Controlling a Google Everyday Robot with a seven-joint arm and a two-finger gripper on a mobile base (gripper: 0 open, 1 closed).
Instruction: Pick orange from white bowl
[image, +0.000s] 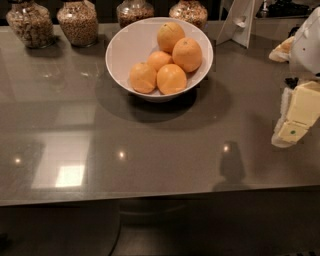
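Camera view: the counter (150, 150) carries the white bowl (125, 50) at far centre, five fruits inside. At the right edge the gripper (289, 135) hangs well apart from it; it is fully open. The orange (187, 54) lies top right in the pile. Judged firm, fairly heavy, with grippy skin, so grasp across its widest middle.

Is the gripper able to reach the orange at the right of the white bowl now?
Probably yes: nothing stands between the gripper, off to the right, and the white bowl, and the orange lies uncovered on top.
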